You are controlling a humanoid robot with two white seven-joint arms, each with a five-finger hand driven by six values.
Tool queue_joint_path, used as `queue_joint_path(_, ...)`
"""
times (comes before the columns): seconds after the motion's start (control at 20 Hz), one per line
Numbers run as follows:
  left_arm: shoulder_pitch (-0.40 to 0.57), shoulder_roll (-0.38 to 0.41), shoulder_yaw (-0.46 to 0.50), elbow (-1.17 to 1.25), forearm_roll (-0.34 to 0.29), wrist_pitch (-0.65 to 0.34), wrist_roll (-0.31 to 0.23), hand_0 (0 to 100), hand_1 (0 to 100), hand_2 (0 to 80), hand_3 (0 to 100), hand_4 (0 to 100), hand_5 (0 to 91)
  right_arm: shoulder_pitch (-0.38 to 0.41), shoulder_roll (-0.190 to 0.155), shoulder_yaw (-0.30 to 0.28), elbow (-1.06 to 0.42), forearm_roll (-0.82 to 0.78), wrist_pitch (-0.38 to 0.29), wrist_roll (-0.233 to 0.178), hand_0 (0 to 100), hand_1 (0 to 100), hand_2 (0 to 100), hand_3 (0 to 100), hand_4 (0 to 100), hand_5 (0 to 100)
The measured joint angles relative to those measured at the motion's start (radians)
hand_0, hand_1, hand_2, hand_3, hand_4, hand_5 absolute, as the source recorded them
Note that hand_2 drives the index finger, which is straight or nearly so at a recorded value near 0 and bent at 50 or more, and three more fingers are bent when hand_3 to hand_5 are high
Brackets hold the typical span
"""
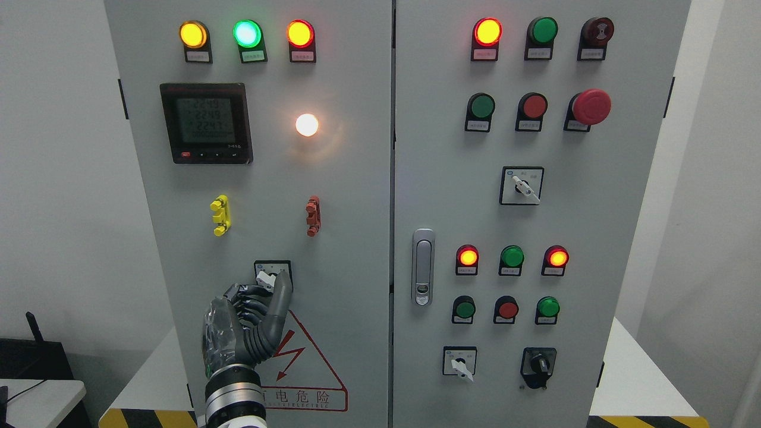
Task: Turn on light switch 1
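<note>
L hand at rotary switch, low on L cabinet door — turn step looking underway or just done.

The dark-grey jointed robot left hand (252,318) is reaching up from bottom edge to the small square-plated rotary selector switch with white knob (272,274), which is sitting on the grey metal left cabinet door (357,238) below the yellow clip (220,215) and red clip (313,216), just above the red-outlined triangular warning sticker (309,368). Fingers are curling in around the knob, thumb lying up along its R side; looks like it's pinching the knob, tho contact is partly hidden by the fingers. The round white lamp (307,125) beside the black digital meter (206,123) is glowing, so prob the switch is already on. Next move, as I judge: confirm knob position, then ease fingers off w/o dragging it back. R hand not showing.
</note>
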Motion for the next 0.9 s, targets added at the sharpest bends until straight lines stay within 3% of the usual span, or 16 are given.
queue_joint_path(0.15,0.008,0.001,0.004,-0.008,-0.001,-0.008,0.000,7,35,51.1,78,83,76.6,0.000,0.000,0.000,0.000,0.000,0.000,0.000,12,39,0,0,0,0)
queue_joint_path(0.45,0.045,0.004,0.028,-0.020,-0.003,-0.128,-0.031,6,36,51.3,80,83,76.1,0.000,0.000,0.000,0.000,0.000,0.000,0.000,12,39,0,0,0,0)
queue_joint_path(0.9,0.138,0.011,0.090,-0.051,-0.005,-0.227,-0.062,7,35,53.0,82,84,75.4,0.000,0.000,0.000,0.000,0.000,0.000,0.000,12,39,0,0,0,0)
